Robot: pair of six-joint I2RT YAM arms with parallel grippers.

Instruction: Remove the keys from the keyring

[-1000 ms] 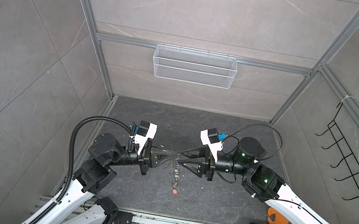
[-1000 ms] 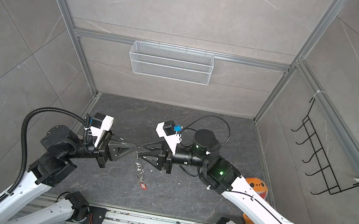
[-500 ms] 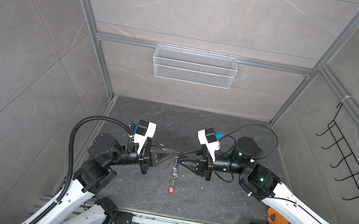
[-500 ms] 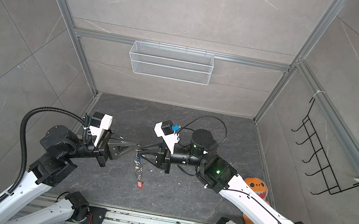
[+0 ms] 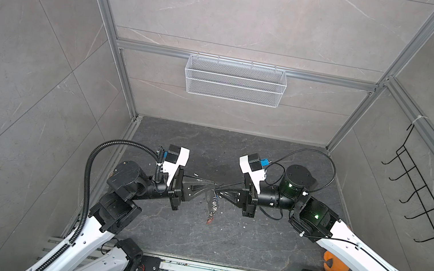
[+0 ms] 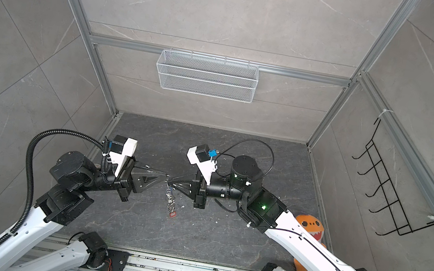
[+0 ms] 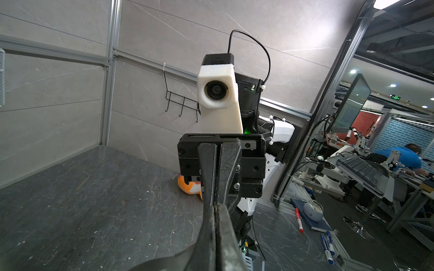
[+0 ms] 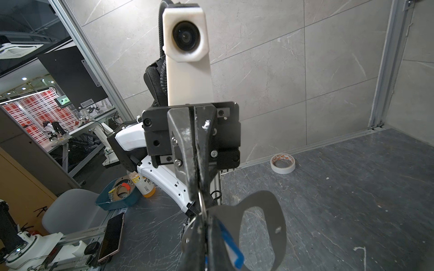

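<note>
Left tool (image 8: pixel 199 192) clamps keyring (image 8: pixel 279 211); tape roll (image 8: pixel 283 170) print illegible.

Both top views look steeply down from high over the near edge onto the dark grey marbled worktop (image 5: pixel 250 247), sharing almost the whole enclosure. The white-housed left wrist camera (image 8: pixel 186 35) rides close behind the left tool (image 7: pixel 214 211), facing right. The white-housed right wrist camera (image 7: pixel 217 92) rides close behind the right tool (image 8: pixel 203 219), facing left.
</note>
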